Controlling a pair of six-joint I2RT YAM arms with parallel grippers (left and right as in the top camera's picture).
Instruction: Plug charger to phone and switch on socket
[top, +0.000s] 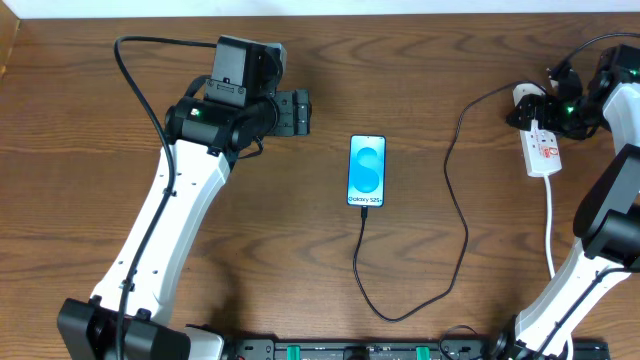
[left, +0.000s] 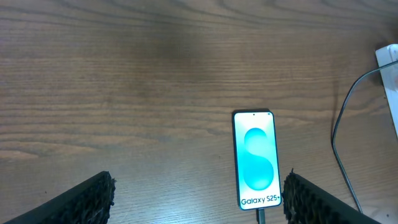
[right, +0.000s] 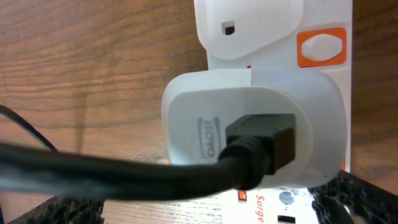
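Observation:
The phone (top: 367, 170) lies face up mid-table, blue screen lit. The charger's thin black cable (top: 462, 230) meets the phone's bottom edge, loops toward the front and runs up to the white socket strip (top: 544, 152) at the far right. In the right wrist view a white adapter (right: 249, 130) with the black cable (right: 124, 171) sits in the strip (right: 273, 31), below an orange switch (right: 320, 48). My right gripper (top: 545, 108) (right: 211, 214) hangs open right over that adapter. My left gripper (top: 300, 112) (left: 199, 205) is open and empty, left of the phone (left: 255, 158).
The strip's white cord (top: 551, 235) runs toward the front right beside the right arm's base. Bare wooden tabletop (top: 280, 240) lies between the arms. A black rail (top: 380, 350) lines the front edge.

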